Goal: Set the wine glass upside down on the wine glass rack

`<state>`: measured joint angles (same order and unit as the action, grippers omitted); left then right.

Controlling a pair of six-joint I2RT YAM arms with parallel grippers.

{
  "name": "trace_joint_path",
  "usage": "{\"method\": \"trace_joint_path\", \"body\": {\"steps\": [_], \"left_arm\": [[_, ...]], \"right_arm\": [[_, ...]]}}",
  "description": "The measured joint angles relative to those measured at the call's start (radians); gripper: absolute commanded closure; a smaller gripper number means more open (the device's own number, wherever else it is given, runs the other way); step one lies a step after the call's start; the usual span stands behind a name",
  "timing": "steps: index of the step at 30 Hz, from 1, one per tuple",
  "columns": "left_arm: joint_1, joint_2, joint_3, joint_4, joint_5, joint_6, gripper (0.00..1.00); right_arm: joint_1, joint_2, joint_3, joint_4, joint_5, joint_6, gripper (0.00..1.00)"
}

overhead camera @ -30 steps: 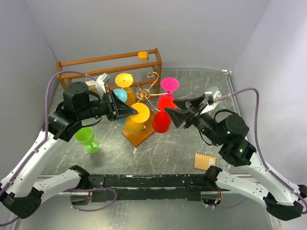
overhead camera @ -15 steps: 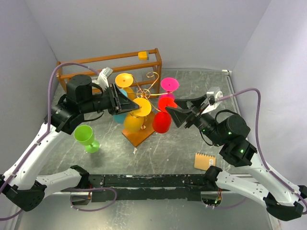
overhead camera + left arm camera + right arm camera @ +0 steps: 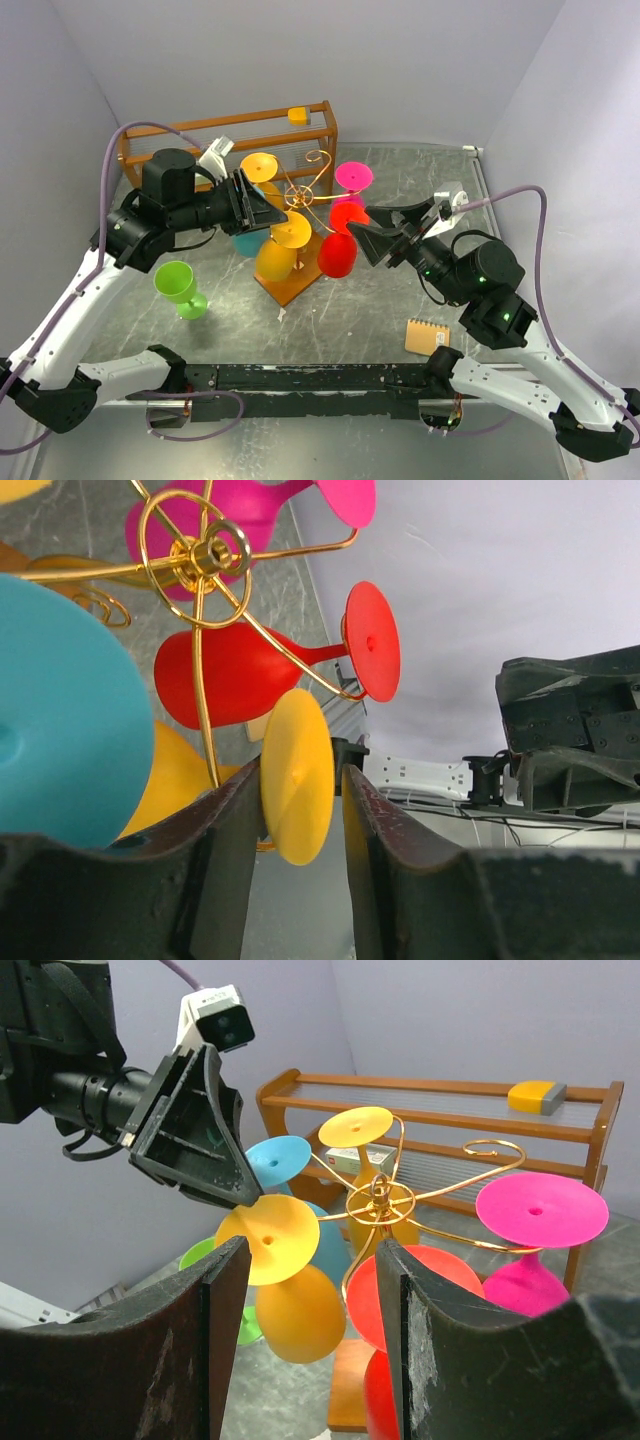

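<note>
The wine glass rack [image 3: 300, 195] is a gold wire stand on an orange-brown square base [image 3: 290, 283]. An orange-yellow wine glass [image 3: 278, 255] hangs upside down on it, foot [image 3: 298, 775] uppermost. My left gripper [image 3: 266, 213] is open, its jaws either side of that foot with a gap on one side. Red [image 3: 338, 252], magenta [image 3: 352, 177], yellow [image 3: 258, 166] and blue [image 3: 280, 1160] glasses also hang there. A green glass [image 3: 180, 288] stands upright on the table. My right gripper [image 3: 373, 238] is open and empty, right of the rack.
A brown wooden slatted shelf [image 3: 230, 135] stands at the back left with a yellow block [image 3: 297, 115] on top. A small spiral notepad [image 3: 427, 337] lies at the front right. Grey walls close in on both sides.
My left gripper is still at the orange-yellow glass, which stays hanging on the rack. The right arm has barely moved.
</note>
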<state>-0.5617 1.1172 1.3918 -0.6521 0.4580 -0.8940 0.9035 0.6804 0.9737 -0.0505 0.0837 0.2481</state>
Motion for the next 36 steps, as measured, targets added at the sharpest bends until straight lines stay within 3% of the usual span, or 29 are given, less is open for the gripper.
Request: {"method": "trace_joint_path", "body": {"steps": [11,24,29,36], "left_arm": [[0.0,0.037,0.072,-0.066,-0.049,0.062,0.47],[0.0,0.064,0.255,-0.168,-0.209,0.184,0.32],[0.0,0.013,0.234,-0.237,-0.471,0.23,0.28],[0.0,-0.109,0.044,-0.34,-0.899,0.175,0.3]], "right_arm": [[0.0,-0.012,-0.003,-0.001,0.004,0.0,0.47],[0.0,-0.02,-0.004,-0.001,0.015,0.0,0.47],[0.0,-0.021,-0.007,-0.001,0.021,-0.002,0.47],[0.0,0.003,-0.01,-0.005,0.03,-0.01,0.47]]}}
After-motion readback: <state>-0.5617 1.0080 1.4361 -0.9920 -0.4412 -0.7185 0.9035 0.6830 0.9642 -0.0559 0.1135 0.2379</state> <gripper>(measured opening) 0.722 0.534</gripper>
